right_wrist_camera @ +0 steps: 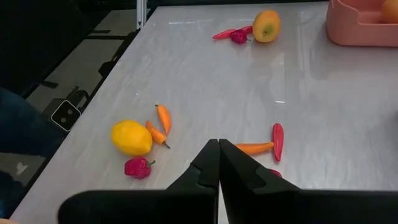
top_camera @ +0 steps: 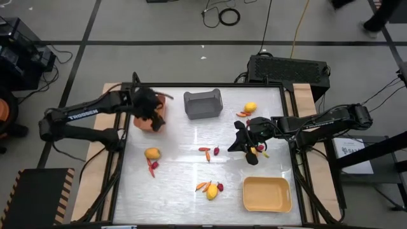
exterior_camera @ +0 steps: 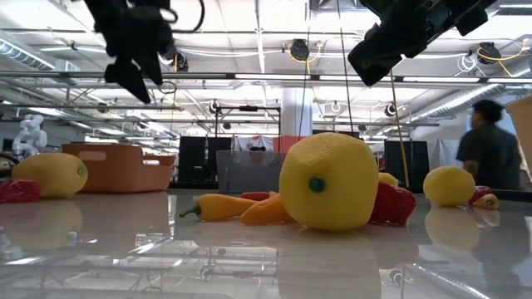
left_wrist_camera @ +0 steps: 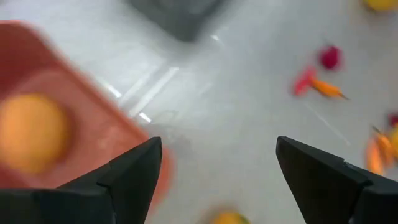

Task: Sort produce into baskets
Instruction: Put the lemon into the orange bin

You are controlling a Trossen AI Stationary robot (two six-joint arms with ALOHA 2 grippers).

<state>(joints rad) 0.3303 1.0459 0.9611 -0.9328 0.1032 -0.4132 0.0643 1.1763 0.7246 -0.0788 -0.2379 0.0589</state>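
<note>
Orange basket [top_camera: 152, 119] holds yellow fruit [left_wrist_camera: 31, 132]; grey basket [top_camera: 203, 104], yellow basket [top_camera: 267, 193] empty (other produce scattered on table).

Left gripper [top_camera: 152, 116] hangs with fingers spread; right gripper [top_camera: 245, 145] is closed.

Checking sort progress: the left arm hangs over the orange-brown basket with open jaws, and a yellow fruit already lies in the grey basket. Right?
Not quite. The fruit lies in the orange-brown basket, as the left wrist view shows; the grey basket looks empty in the high view. The left gripper is over the orange-brown basket, jaws open.
</note>
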